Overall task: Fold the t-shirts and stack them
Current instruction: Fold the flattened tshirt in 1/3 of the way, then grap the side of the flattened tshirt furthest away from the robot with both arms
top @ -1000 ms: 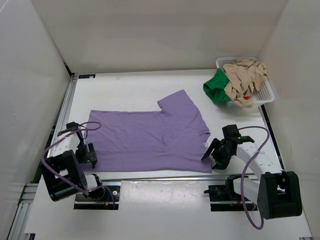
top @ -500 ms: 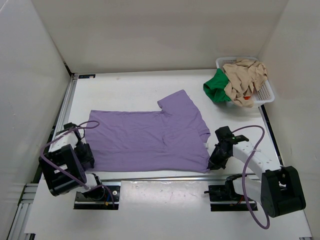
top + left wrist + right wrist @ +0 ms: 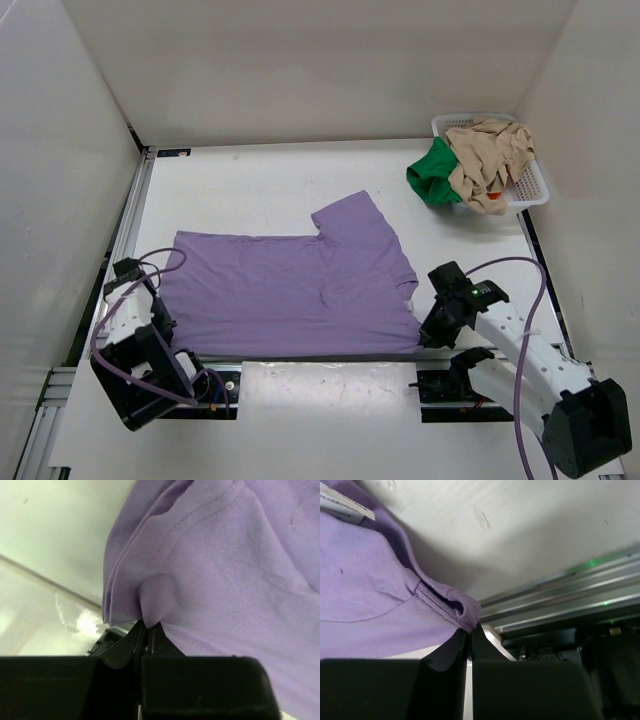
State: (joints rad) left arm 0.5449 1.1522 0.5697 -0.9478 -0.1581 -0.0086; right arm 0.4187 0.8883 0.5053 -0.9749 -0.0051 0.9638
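Observation:
A lavender purple t-shirt (image 3: 290, 290) lies spread flat across the middle of the table. My left gripper (image 3: 160, 322) is shut on its near left corner; the left wrist view shows the purple cloth (image 3: 210, 570) bunched and pinched between the black jaws. At the shirt's near right corner my right gripper (image 3: 428, 330) is shut too, and the right wrist view shows a stitched purple hem (image 3: 445, 605) caught between the jaws. A tan beige t-shirt (image 3: 488, 160) and a green t-shirt (image 3: 432, 175) are heaped in the basket, with a scrap of orange-red t-shirt (image 3: 495, 197) showing under the tan one.
The white lattice basket (image 3: 532, 182) stands at the far right corner. White walls close the table at the back and both sides. A metal rail (image 3: 130, 220) runs along the left edge, and both arm bases sit at the near edge.
Both grippers moved in to the shirt's near corners and went from open to shut on them. The shirt's near edge has been drawn a little toward the arms.

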